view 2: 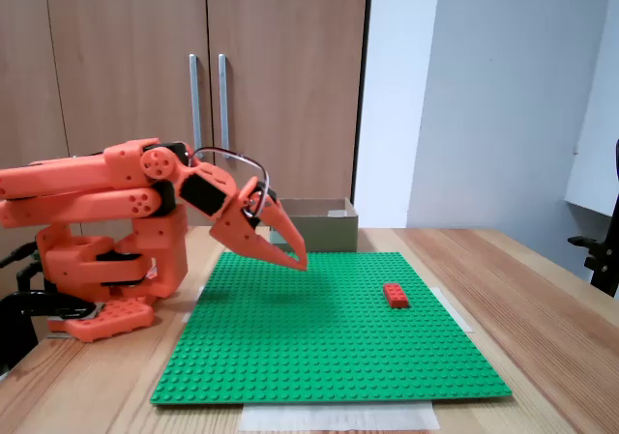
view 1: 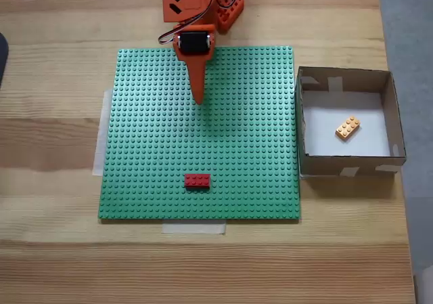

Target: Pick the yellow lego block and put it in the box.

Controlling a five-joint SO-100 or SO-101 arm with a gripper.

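Yellow lego block [view 1: 347, 127] lies in the box [view 1: 345, 163], well apart from the closed, empty gripper [view 1: 198, 101]; only a careful retreat seems left.

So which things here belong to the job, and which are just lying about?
Job:
- yellow lego block, already lying on the box's white floor
- box, right of the baseplate in the top-down fixed view
- gripper, fingers together, holding nothing, above the baseplate

Lying about:
- red brick on the green baseplate
- tape strips at the baseplate's edges
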